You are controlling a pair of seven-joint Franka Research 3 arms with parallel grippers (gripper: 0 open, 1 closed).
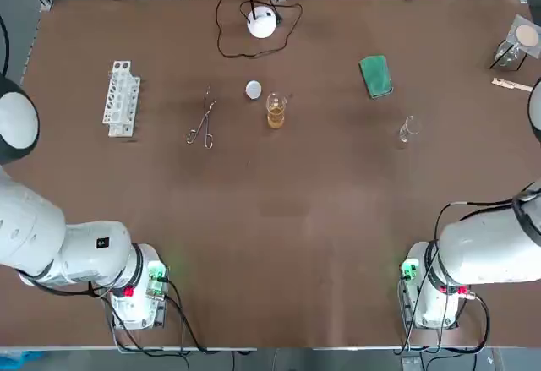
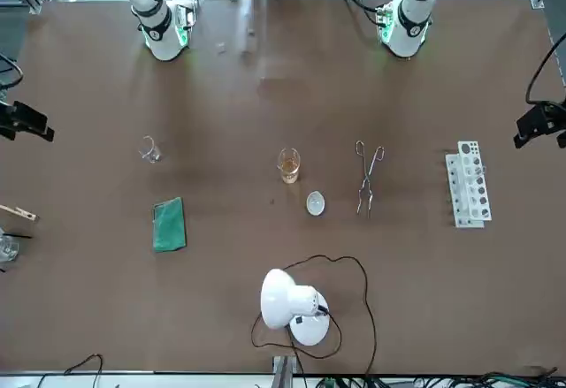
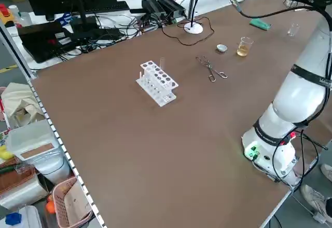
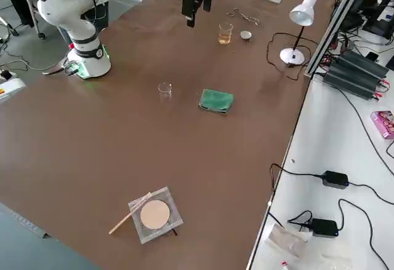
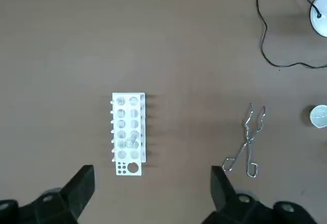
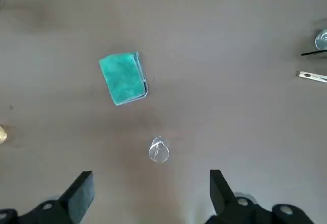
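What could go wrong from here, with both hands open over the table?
1. The right hand hangs open over a small clear glass. The glass looks light, so an off-centre descent could tip it.
2. The left hand hangs open over the test tube rack, with tongs nearby. A finger clipping the rack might shift it.
3. The beaker of amber liquid stands uncovered mid-table, and a knock would likely spill it.

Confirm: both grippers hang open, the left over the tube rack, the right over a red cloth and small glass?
Wrong colour: the cloth is green, as the right wrist view shows. Otherwise: left gripper open over the tube rack, right gripper open over cloth and small glass.
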